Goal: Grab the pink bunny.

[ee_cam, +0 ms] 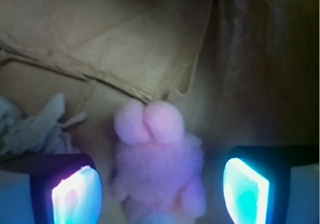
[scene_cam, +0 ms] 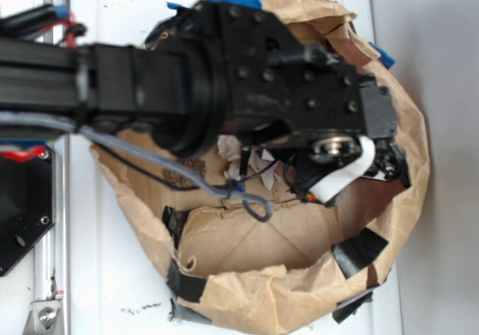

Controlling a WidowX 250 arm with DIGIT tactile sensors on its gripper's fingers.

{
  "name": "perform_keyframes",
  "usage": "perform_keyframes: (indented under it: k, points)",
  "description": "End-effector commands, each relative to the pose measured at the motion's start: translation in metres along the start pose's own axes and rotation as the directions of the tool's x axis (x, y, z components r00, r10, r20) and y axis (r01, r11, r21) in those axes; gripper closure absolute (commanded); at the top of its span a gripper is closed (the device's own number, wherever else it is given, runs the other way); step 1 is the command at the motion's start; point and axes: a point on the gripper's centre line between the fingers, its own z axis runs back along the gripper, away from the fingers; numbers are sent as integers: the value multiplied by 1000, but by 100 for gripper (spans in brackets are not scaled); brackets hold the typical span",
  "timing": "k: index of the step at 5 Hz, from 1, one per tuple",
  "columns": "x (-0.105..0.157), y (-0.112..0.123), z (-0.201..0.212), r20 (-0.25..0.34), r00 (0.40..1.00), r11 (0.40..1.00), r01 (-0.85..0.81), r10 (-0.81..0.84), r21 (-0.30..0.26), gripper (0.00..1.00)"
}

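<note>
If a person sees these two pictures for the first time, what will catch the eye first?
In the wrist view, the pink bunny stands out, lying between the two glowing fingers of the open gripper, with crumpled white paper to its left. In the exterior view, the black robot arm reaches over a brown paper bag patched with black tape, hiding the bunny.

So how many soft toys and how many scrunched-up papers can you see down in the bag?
Pink bunny: 1
Crumpled white paper ball: 1
Total: 2, both lying in the brown paper bag. The bunny sits between the open gripper fingers.
</note>
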Motion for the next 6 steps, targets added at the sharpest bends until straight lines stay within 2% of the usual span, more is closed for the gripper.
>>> perform_keyframes:
  k: [1, 2, 3, 4, 5, 6]
  points:
    - [-15, 15, -10, 5, 994, 993, 111, -111, 40, 0]
    - [-20, 17, -23, 43, 992, 992, 121, -122, 28, 0]
    - [-25, 18, -38, 46, 991, 992, 125, -124, -8, 0]
    - [-29, 19, -42, 54, 992, 994, 112, -111, -19, 42]
    - [-30, 18, -40, 45, 993, 994, 106, -105, -10, 100]
    - [-31, 18, -39, 34, 994, 994, 107, -107, -11, 100]
